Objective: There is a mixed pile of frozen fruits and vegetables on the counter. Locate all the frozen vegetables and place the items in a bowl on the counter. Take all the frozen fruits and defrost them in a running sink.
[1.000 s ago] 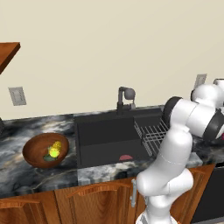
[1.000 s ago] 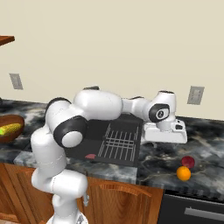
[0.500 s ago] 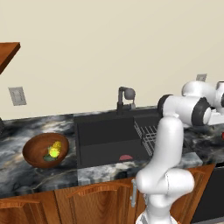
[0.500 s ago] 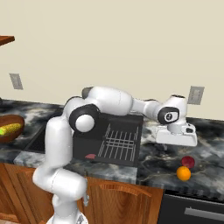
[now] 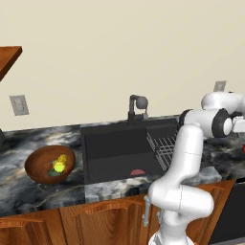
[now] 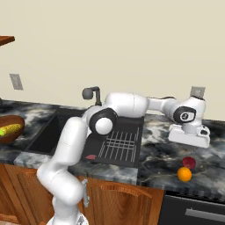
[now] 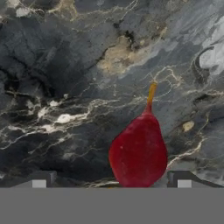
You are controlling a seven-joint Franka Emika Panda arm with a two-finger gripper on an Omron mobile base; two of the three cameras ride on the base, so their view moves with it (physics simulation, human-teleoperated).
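Even, flat rendered light in both base views; no glare, no strong cast shadows. Wall plain and uniformly bright. Sink basin (image 5: 125,155) is the darkest zone, detail inside hard to read. Edges slightly soft and pixelated, no bending at frame borders. Hand view dimmer: marbled counter (image 7: 78,78) blurred and stretched at close range. Red fruit (image 7: 138,151), lower centre, looks elongated; soft highlight on it, outline smeared, orange stem fuzzy.

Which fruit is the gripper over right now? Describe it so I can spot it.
Look at the counter right of the sink. Two small fruits lie near its front edge, close together; it is the dark red one, behind the orange one.
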